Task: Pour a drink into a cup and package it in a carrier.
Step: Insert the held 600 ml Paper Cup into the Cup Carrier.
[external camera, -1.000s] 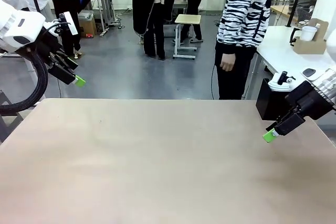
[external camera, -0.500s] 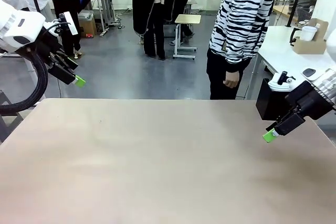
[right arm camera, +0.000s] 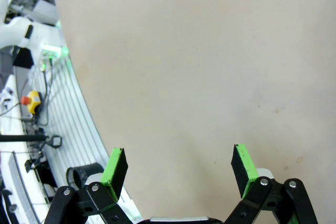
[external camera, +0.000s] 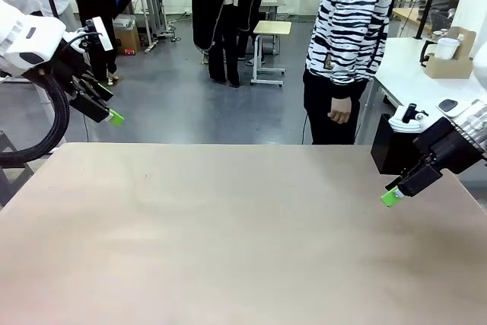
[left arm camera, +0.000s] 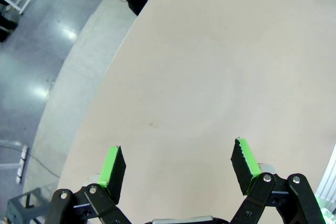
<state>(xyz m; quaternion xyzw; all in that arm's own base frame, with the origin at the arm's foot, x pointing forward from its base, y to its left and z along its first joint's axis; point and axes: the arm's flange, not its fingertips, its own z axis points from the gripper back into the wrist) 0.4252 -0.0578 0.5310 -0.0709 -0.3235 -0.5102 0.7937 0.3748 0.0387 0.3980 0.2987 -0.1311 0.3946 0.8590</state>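
The left gripper, black with green pads, hangs at the upper left of the front view with its jaws spread wide and nothing between them; in its wrist view the gripper looks down on bare beige tabletop; the right gripper, equally wide and empty, sits low at the right edge, just in front of a black box of white lids. The brown cardboard carrier with a white paper cup stands on a white side table at the upper right, well apart and beyond the right arm, which I judge nearer. A person in a striped top stands at the far edge; the middle of the table offers open room.
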